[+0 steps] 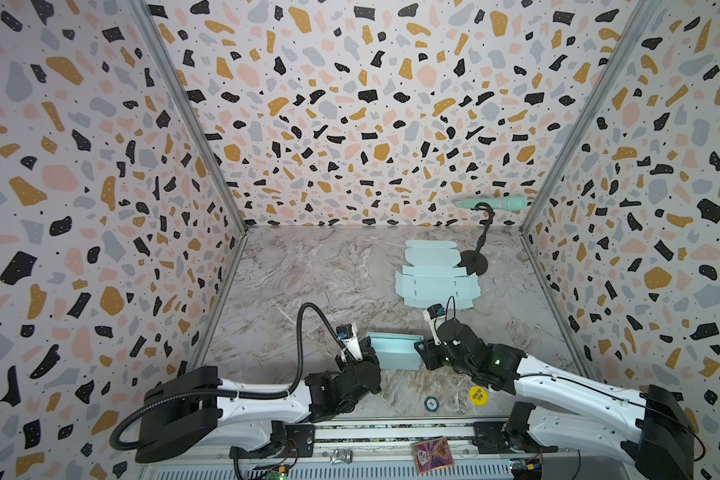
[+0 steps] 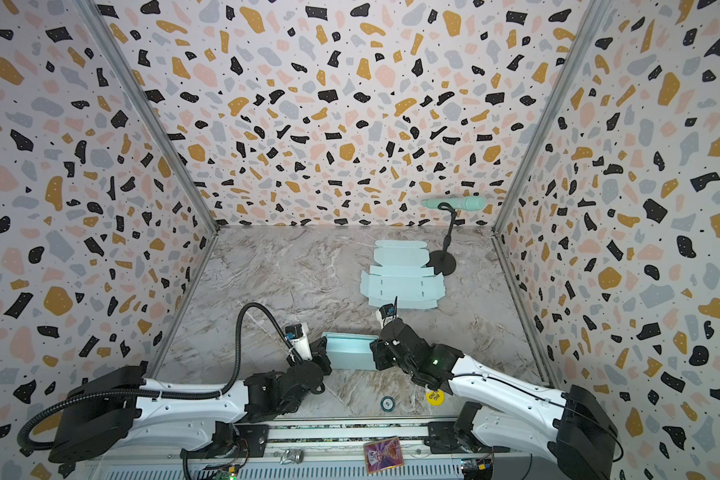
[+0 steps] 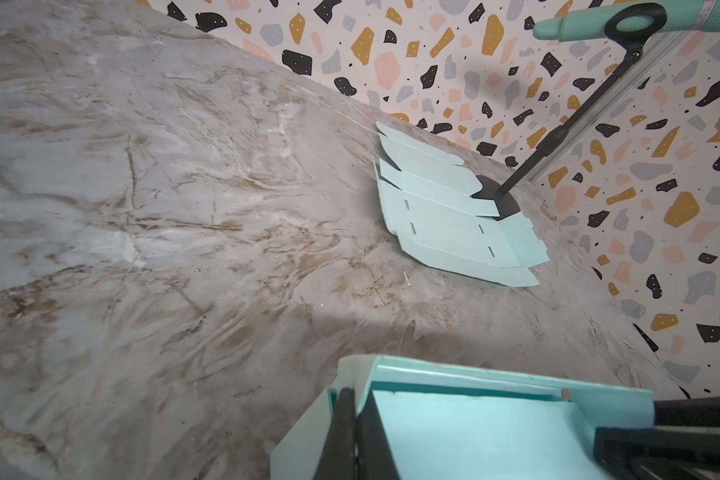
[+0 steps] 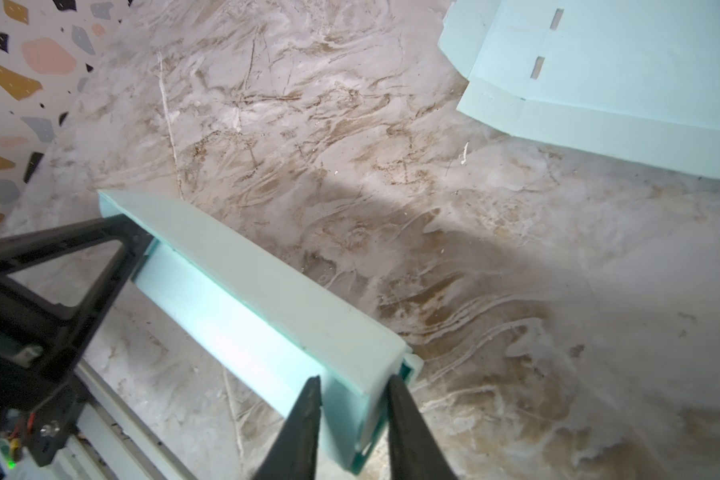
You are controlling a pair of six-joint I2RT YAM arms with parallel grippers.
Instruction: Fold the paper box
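Observation:
A partly folded teal paper box stands on the marble table between my two grippers, near the front middle. My left gripper is shut on the box's left side wall, pinching a thin flap. The box lies open towards the camera, with its far long wall folded up. My right gripper has its jaws on either side of the box's right end, opening around the doubled end wall. In the right wrist view the box has its long wall folded over.
A second, flat teal box blank lies further back on the right. Behind it a black stand carries a teal cylinder. A yellow sticker and a small round token lie near the front edge.

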